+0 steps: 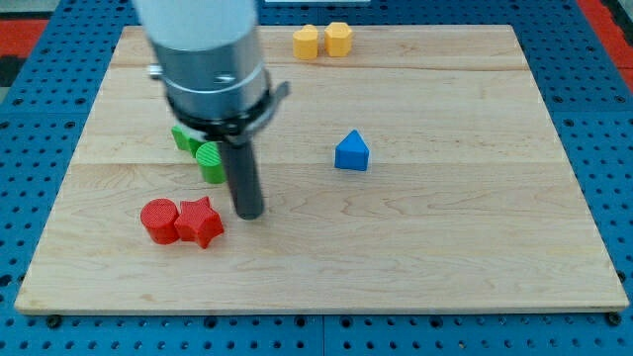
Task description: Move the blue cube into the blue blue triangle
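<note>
A blue triangle block (pixel 351 151) sits near the middle of the wooden board (pixel 445 247). No blue cube shows in the camera view; the arm's wide body (pixel 206 59) hides part of the board at the upper left. My tip (pixel 249 214) rests on the board well to the left of and below the blue triangle. It is just right of the red star (pixel 200 222) and just below a green block (pixel 210 160), with a small gap to each.
A red cylinder (pixel 158 220) touches the red star's left side. A second green block (pixel 183 136) is partly hidden behind the arm. Two yellow blocks (pixel 307 42) (pixel 338 39) sit side by side at the top edge.
</note>
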Motion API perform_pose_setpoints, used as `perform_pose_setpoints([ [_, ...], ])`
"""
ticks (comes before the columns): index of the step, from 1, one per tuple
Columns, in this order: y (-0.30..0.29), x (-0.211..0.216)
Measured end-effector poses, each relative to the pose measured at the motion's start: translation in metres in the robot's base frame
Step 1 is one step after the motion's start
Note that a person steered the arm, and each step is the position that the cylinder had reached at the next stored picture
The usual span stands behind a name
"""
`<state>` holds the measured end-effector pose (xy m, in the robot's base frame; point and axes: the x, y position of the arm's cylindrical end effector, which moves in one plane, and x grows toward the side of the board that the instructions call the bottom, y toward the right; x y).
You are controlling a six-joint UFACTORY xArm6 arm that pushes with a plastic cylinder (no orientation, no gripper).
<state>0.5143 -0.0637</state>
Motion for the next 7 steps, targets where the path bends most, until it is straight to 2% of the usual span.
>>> perform_pose_setpoints([
  [2, -0.044, 0.014],
  [3, -0.045, 0.010],
  [4, -0.031, -0.027],
  [5, -0.002, -0.085],
  [7, -0.075, -0.080],
])
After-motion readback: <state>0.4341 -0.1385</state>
